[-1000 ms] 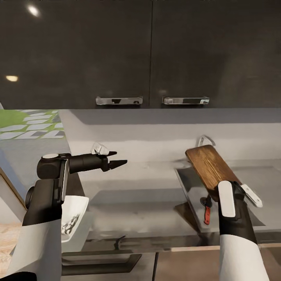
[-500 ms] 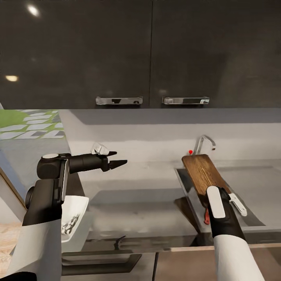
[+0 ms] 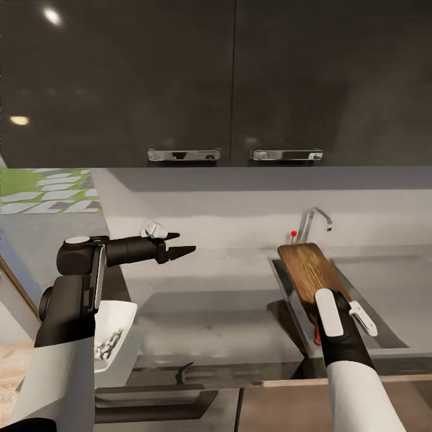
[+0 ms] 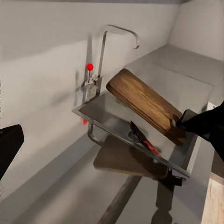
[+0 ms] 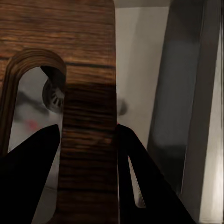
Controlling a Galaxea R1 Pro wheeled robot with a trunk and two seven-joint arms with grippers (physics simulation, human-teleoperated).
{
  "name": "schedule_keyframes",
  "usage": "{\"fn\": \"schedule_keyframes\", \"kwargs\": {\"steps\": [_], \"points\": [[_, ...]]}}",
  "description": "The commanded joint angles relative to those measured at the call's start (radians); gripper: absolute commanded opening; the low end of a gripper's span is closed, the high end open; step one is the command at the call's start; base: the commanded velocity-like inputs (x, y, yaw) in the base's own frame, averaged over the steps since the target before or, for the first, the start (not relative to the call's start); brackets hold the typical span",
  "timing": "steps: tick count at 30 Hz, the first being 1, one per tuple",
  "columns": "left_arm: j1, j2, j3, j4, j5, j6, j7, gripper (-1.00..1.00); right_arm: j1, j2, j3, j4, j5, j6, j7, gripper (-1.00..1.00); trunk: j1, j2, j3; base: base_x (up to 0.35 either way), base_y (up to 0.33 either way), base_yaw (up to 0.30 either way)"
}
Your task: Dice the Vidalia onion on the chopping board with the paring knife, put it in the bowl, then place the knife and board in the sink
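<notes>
My right gripper (image 3: 321, 298) is shut on the chopping board (image 3: 305, 268) at its slot-handle end, holding the brown board tilted over the sink (image 3: 287, 295). In the right wrist view the two dark fingers (image 5: 29, 177) clamp the strip of the chopping board (image 5: 88, 56) beside the slot, and the drain (image 5: 52, 95) shows through it. The paring knife (image 4: 141, 139) lies inside the sink (image 4: 103, 111) under the board; its red handle (image 3: 316, 338) peeks out by my wrist. My left gripper (image 3: 182, 243) hangs open and empty above the countertop (image 3: 210, 315). The white bowl (image 3: 117, 324) holds pale pieces at the left.
The curved chrome tap (image 3: 313, 219) with its red knob (image 3: 293, 233) stands just behind the board's far end. Dark wall cabinets (image 3: 234, 84) hang overhead. The flat drainboard (image 3: 399, 288) lies right of the basin, and a wall closes off the counter's right end.
My right arm has brought the chopping board down and a little leftward toward the sink, uncovering the tap and red knob. The left arm has not moved.
</notes>
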Motion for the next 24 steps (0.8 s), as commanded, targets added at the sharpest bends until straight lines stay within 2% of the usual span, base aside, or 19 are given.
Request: {"fn": "schedule_keyframes", "kwargs": {"steps": [1, 7, 12, 17, 24], "points": [[-0.001, -0.001, 0.002, -0.001, -0.010, 0.010, -0.010, 1.00, -0.001, 0.001, -0.002, 0.000, 0.000, 0.009, -0.011, -1.00, 0.001, -0.002, -0.002, 0.000, 0.000, 0.064], [-0.001, -0.001, 0.002, -0.001, -0.010, 0.010, -0.010, 1.00, -0.001, -0.001, -0.001, 0.004, 0.000, 0.007, -0.061, -1.00, 0.001, -0.002, -0.002, 0.000, 0.000, 0.071], [-0.001, -0.001, 0.002, -0.001, -0.010, 0.010, -0.010, 1.00, -0.001, -0.001, -0.003, 0.006, 0.000, 0.000, -0.069, -1.00, 0.001, -0.002, -0.002, 0.000, 0.000, 0.080], [-0.001, -0.001, 0.002, -0.001, -0.010, 0.010, -0.010, 1.00, -0.001, -0.001, -0.008, 0.007, -0.001, -0.044, -0.071, -1.00, 0.001, -0.002, -0.002, 0.004, -0.005, 0.079], [-0.001, -0.001, 0.002, -0.001, -0.010, 0.010, -0.009, 1.00, -0.001, -0.001, -0.032, 0.007, -0.002, -0.055, -0.074, -1.00, 0.001, -0.002, -0.002, 0.104, -0.147, 0.021]]}}
